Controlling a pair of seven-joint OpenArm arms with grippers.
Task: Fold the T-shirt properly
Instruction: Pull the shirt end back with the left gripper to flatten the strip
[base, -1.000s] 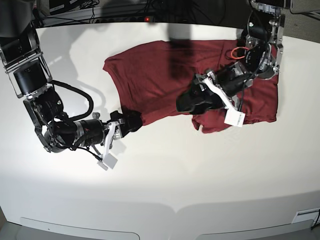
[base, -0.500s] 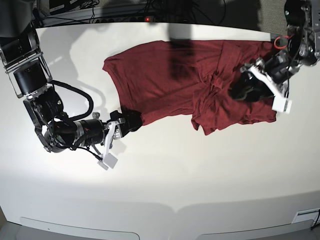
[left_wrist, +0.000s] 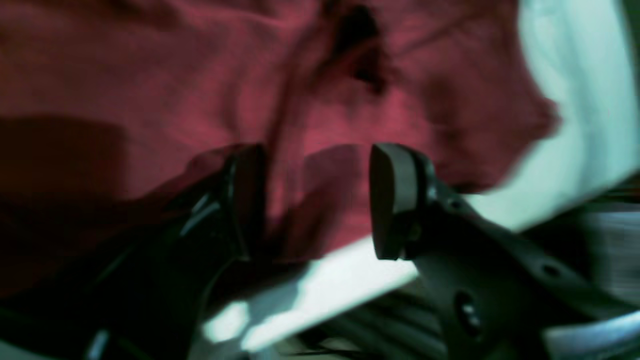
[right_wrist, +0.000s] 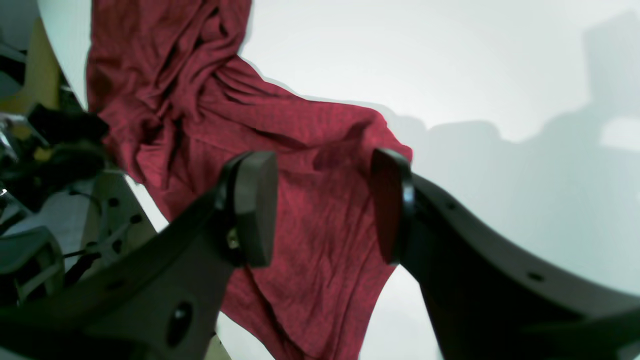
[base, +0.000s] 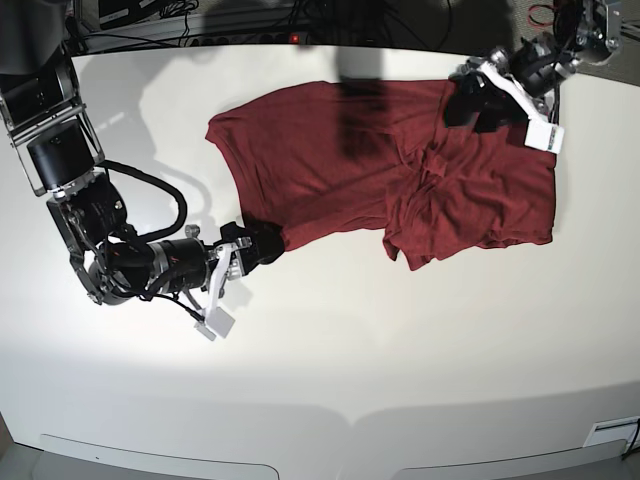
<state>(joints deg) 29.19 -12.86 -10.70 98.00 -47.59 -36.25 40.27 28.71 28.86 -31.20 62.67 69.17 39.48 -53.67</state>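
1. The thin maroon jersey T-shirt (base: 400, 165) is lying rumpled across the far right of the white table (base: 400, 360).
2. Right gripper (right_wrist: 322, 207) is sitting at the near hem, jaws apart, holding nothing.
3. Left gripper (left_wrist: 312, 200) is hovering at the far edge, jaws apart; best pinching one layer only.

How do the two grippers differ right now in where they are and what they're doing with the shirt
The right gripper sits at the T-shirt's near edge, on the base view's left; the left gripper is at its far edge, on the right. The right wrist view is sharp, the left wrist view blurred. Both are open, gripping no cloth.
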